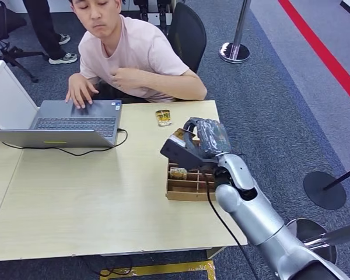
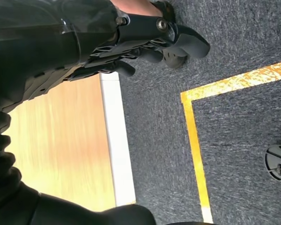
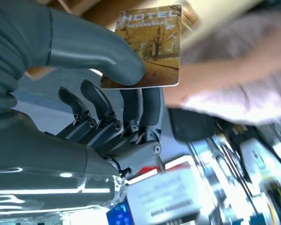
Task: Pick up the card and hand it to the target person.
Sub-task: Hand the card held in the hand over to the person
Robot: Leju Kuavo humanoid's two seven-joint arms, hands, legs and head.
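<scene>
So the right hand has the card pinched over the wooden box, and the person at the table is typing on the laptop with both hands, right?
Not quite. The person has one hand on the laptop; the other is held against the chest, as the head view shows. The rest holds: the right hand pinches the card above the wooden box.

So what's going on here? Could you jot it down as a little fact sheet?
held item: yellow autumn-picture hotel card, pinched by right hand
card source: brown cardboard divided box on pale wooden table
spare card: another lies flat on the table
left hand: hangs below the table edge, holding nothing
recipient: person in pink T-shirt, seated at grey laptop
</scene>
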